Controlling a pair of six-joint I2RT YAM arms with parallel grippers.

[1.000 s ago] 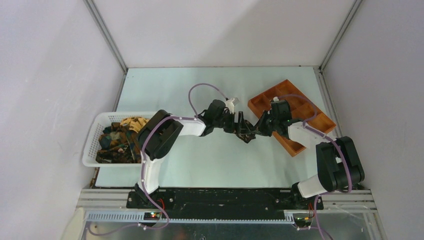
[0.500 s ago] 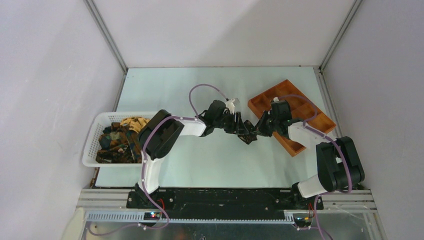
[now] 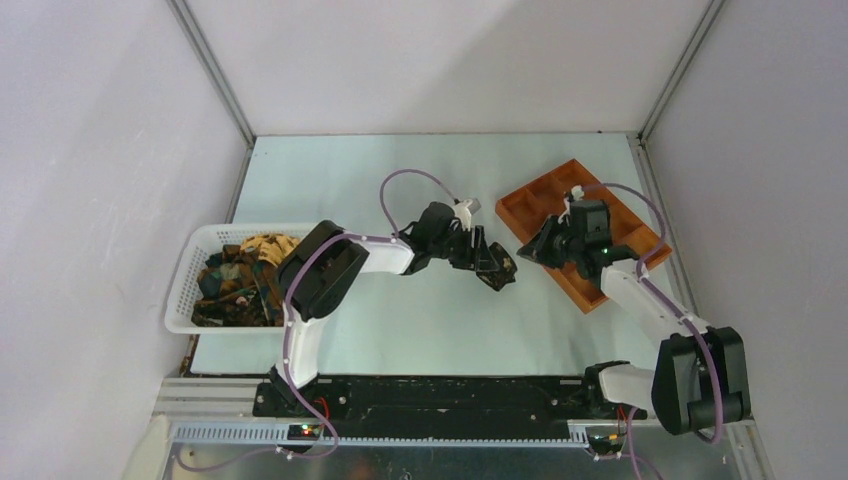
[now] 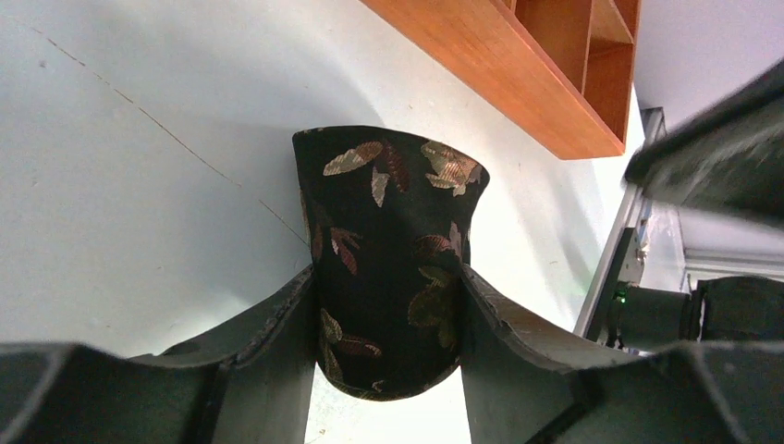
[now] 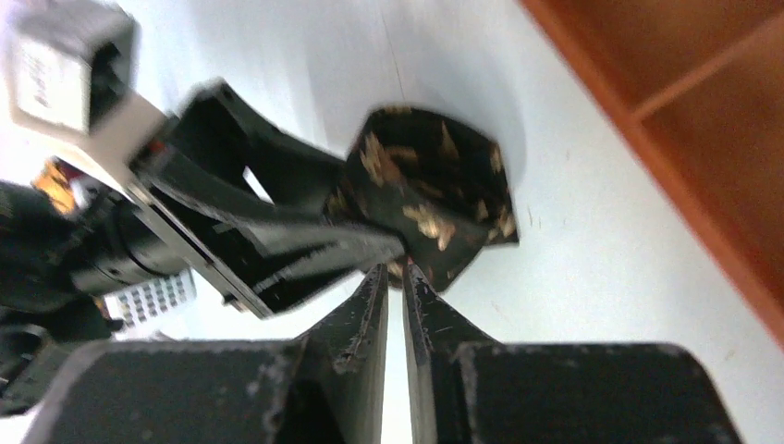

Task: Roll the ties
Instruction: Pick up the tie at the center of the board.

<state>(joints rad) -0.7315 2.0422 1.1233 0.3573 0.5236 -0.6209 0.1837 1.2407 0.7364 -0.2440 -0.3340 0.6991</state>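
Note:
A rolled tie [image 3: 503,275], dark with gold and brown leaves, sits at mid-table, and my left gripper [image 3: 493,264] is shut on it. In the left wrist view the roll [image 4: 388,194] stands between both fingers [image 4: 277,324], which press its sides. My right gripper [image 3: 532,250] hovers just right of the roll, over the table beside the tray. Its fingers [image 5: 370,305] show only a thin slit with nothing between them, and the roll [image 5: 434,199] lies just beyond their tips. More ties [image 3: 240,275] fill the basket.
The orange compartment tray [image 3: 520,205] lies at the right, angled, close behind my right gripper; its wall [image 4: 499,65] runs just beyond the roll. A white mesh basket [image 3: 185,290] stands at the left edge. Enclosure walls ring the table.
My left gripper closed on the rolled tie. My right gripper rose away from it and drew back to the right toward the tray, its arm swinging outward.

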